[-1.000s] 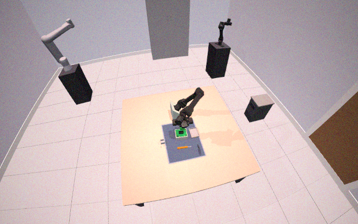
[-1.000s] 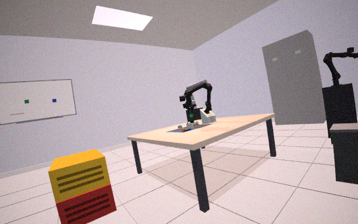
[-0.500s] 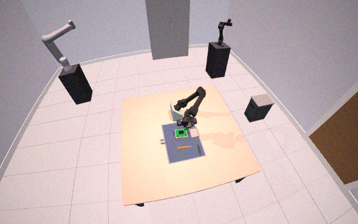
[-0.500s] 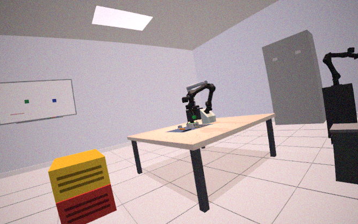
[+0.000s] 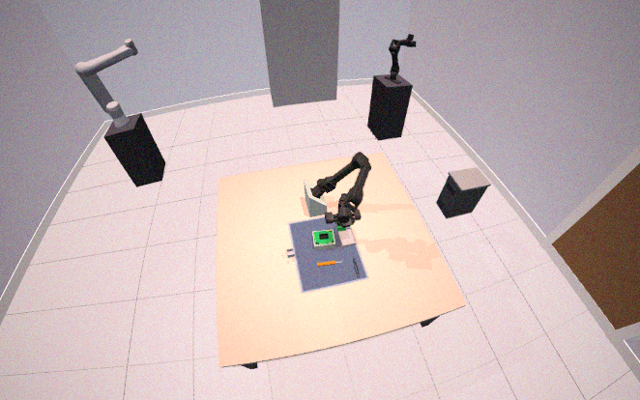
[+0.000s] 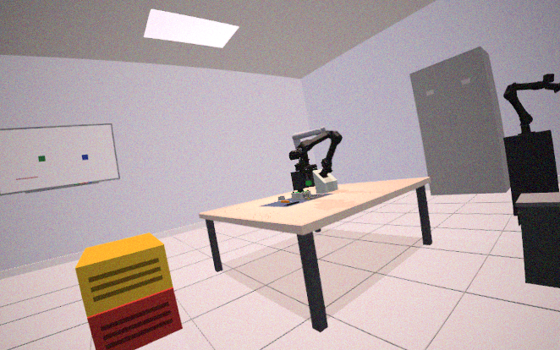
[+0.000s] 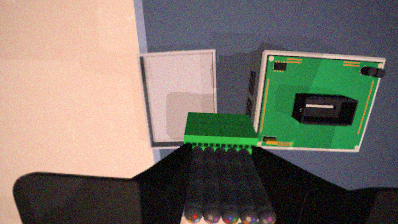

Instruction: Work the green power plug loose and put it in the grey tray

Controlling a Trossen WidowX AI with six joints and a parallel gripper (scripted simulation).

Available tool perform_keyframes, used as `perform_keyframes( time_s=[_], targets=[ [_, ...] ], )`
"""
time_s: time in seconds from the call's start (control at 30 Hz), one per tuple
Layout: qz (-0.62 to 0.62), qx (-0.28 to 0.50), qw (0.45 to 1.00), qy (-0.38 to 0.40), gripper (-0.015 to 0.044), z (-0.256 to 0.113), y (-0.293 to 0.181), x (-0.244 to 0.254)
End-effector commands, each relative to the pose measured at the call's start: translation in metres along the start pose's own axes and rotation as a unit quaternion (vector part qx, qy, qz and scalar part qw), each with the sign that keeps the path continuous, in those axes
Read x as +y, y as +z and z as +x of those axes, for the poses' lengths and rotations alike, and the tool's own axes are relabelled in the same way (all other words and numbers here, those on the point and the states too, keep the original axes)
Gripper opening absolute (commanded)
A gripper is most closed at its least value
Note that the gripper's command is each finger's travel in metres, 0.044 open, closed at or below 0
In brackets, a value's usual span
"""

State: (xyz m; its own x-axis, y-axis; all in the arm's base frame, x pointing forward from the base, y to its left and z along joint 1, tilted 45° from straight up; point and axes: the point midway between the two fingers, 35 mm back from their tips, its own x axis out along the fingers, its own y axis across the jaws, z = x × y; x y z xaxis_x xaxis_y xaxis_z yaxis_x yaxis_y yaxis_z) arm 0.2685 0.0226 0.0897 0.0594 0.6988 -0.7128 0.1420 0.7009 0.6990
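- black two-fingered hand (image 7: 221,152) pinches the green rectangular power plug (image 5: 341,227) (image 6: 308,183) (image 7: 220,127)
- shallow grey rectangular tray (image 5: 346,237) (image 7: 182,90) holds no plug
- black box-shaped socket (image 5: 323,236) (image 7: 326,109) is vacant

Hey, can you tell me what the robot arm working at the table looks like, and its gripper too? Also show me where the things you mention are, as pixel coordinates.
The arm (image 5: 361,161) (image 6: 334,136) is black all over, with slim links and chunky, rounded joints. Its gripper (image 5: 341,227) (image 6: 308,183) (image 7: 221,152) is black too, with two dark fingers that look broad at the base and narrow toward the tips in the wrist view. I can't make out any markings on either.
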Motion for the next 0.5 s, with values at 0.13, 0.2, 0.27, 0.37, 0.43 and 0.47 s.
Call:
perform_keyframes(
  time_s=[0.13, 0.2, 0.27, 0.37, 0.43, 0.47],
  targets=[
    [0.002, 0.0, 1.0, 0.002, 0.0, -0.001, -0.003, 0.027],
    [0.002, 0.0, 1.0, 0.002, 0.0, -0.001, -0.003, 0.034],
    [0.002, 0.0, 1.0, 0.003, 0.0, -0.001, -0.004, 0.038],
    [0.002, 0.0, 1.0, 0.003, 0.0, -0.001, -0.004, 0.038],
    [0.002, 0.0, 1.0, 0.003, 0.0, -0.001, -0.004, 0.038],
    [0.002, 0.0, 1.0, 0.003, 0.0, -0.001, -0.004, 0.038]
  ],
)
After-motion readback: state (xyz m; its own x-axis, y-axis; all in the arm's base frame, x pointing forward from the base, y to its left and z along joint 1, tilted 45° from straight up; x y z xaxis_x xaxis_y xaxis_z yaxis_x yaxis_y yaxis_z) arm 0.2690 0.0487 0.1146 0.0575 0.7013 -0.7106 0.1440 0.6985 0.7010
